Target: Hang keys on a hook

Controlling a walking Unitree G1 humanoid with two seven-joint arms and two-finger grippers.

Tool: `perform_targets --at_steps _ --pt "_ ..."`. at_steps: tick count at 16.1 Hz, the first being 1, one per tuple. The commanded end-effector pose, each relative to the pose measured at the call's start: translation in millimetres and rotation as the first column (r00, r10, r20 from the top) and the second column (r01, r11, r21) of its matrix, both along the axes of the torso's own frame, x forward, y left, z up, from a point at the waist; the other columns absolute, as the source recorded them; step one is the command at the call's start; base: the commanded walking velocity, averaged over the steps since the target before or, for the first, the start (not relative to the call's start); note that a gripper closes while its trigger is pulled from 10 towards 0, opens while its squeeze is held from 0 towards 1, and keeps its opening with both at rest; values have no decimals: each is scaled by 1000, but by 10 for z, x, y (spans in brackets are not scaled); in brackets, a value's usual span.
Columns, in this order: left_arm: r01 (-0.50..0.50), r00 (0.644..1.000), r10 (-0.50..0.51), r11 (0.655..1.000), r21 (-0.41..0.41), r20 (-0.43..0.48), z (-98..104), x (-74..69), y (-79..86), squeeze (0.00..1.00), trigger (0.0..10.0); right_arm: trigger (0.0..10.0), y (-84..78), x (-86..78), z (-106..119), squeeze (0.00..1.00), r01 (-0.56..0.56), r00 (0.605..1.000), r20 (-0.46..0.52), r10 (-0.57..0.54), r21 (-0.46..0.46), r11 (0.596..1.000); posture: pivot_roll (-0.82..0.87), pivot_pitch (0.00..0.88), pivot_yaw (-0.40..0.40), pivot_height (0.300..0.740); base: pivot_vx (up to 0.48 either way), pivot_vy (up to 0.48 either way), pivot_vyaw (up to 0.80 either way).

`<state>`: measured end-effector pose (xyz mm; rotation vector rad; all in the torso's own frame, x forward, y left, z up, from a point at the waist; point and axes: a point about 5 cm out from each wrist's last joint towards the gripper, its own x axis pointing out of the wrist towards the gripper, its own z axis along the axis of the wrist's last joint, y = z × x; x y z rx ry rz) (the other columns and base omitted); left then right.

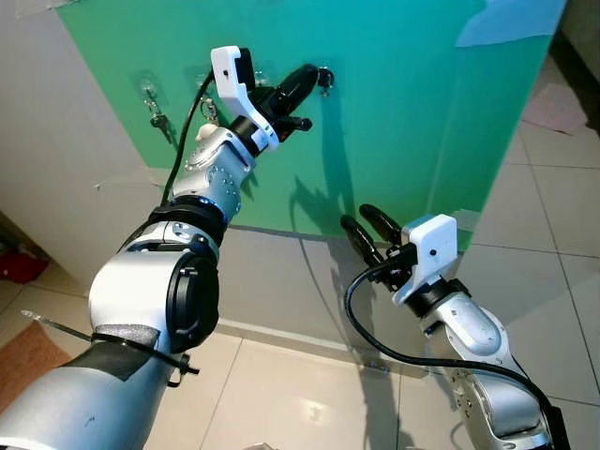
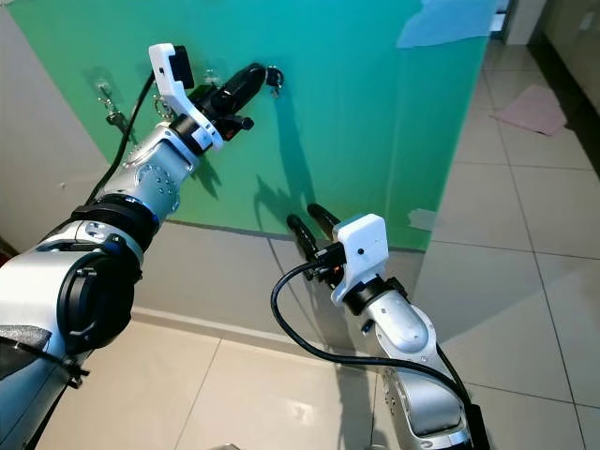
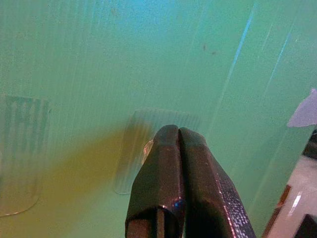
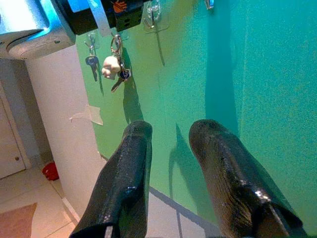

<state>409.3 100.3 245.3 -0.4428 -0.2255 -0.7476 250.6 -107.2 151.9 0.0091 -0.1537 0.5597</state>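
Counted four clear hooks (image 4: 153,14) in one row across the green board (image 1: 412,122), toward 11 o'clock in the head view.

Counted hanging keys, going from 9 o'clock toward 3 o'clock along the row:
- Single key (image 4: 92,63) on the first hook.
- Key bunch (image 4: 115,67) with a small white charm on the second hook.
- Nothing on the third hook.
- Small dark key piece (image 1: 325,79) at the fourth hook.

Found left tool (image 1: 311,73) raised against the board, fingers (image 3: 168,168) pressed together over a clear adhesive pad (image 3: 133,148). Dark key piece at 3 o'clock of the tip, touching or just beside it. Cannot tell whether pinched or already hanging. Counted a second pad (image 3: 20,148) beside the first in the left wrist view.

Found right tool (image 1: 358,217) lower down, at 5 o'clock from the left tool, two fingers (image 4: 124,173) spread apart, holding nothing, pointed at the board.

Also noted:
- One blue patch (image 1: 511,23) at the board's 1 o'clock corner.
- One pink cloth (image 1: 553,108) on the floor tiles at 3 o'clock.
- One red item (image 1: 19,264) at 9 o'clock.
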Motion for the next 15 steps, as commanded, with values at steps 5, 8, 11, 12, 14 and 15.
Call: perform_targets --at_steps 5,8,11,12,14,15 --pt "-171 985 171 985 -6 -26 -117 17 342 0 10000 10000 56 1 24 0 -20 1000 9 20 -1 1000 -199 0 184 740 0 0 0" --pt "-127 992 127 991 -30 -29 -177 -12 401 0 10000 10000 68 0 22 0 -29 1000 9 29 -4 1000 -191 0 176 740 0 0 0" --pt "-20 999 23 998 52 -45 -284 -58 401 0 10000 10000 72 -4 16 0 -34 999 8 34 -7 999 -191 0 171 740 0 0 0" --pt "14 998 -9 996 85 -56 -325 -75 404 0 10000 10000 73 -6 13 0 -37 999 8 37 -10 999 -190 0 162 740 0 0 0" --pt "37 997 -25 985 166 -72 -376 -91 437 0 10000 10000 76 1 13 0 -45 999 8 45 -16 999 -188 0 158 740 0 0 0" --pt "34 997 -22 983 180 -72 -380 -91 448 0 10000 10000 77 4 15 0 -46 999 9 46 -16 999 -187 0 157 740 0 0 0"
